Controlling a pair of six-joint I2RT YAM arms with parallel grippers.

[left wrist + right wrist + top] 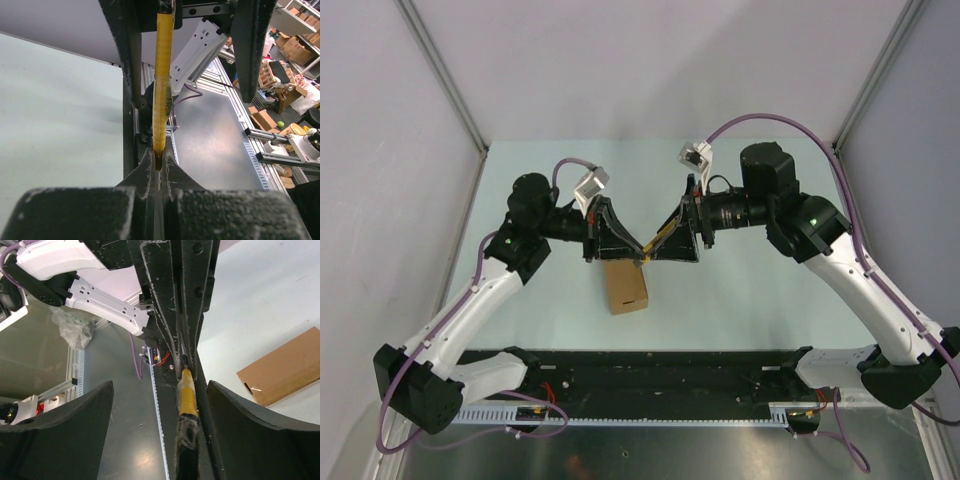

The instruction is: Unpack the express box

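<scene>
Left gripper (159,161) is clamped on one end of the utility knife (161,75); right gripper (160,390) stands open around the other end (no contact visible); express box (625,285) lies on the table (750,290), just beneath them. Risk: left release before right closure drops the knife.

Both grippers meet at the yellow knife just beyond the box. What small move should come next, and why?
Probably close the right gripper on the utility knife. Its fingers stand wide open either side of the handle, while the left gripper is shut on the other end. The express box lies nearby, apart from both grippers, so a second hold on the knife seems due before cutting.
</scene>
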